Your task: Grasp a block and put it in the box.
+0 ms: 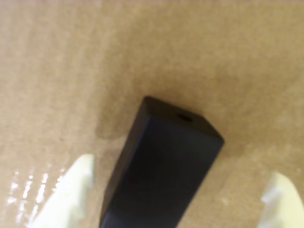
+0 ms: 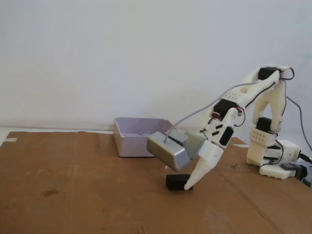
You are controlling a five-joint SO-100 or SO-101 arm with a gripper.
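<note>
While straddling the block (image 1: 161, 166) with spread fingers (image 1: 71, 194), reached grasping stage; needed closing before lifting toward box (image 2: 139, 136).

block (image 2: 176, 182): on the cardboard (image 2: 87, 195), before and right of the box (image 2: 134, 139)
gripper (image 1: 178, 199): fingers either side of block

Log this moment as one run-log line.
phase: pre-grasp | gripper: open, fingers straddling block | block: on cardboard, not lifted | box: behind, apparently empty
</note>
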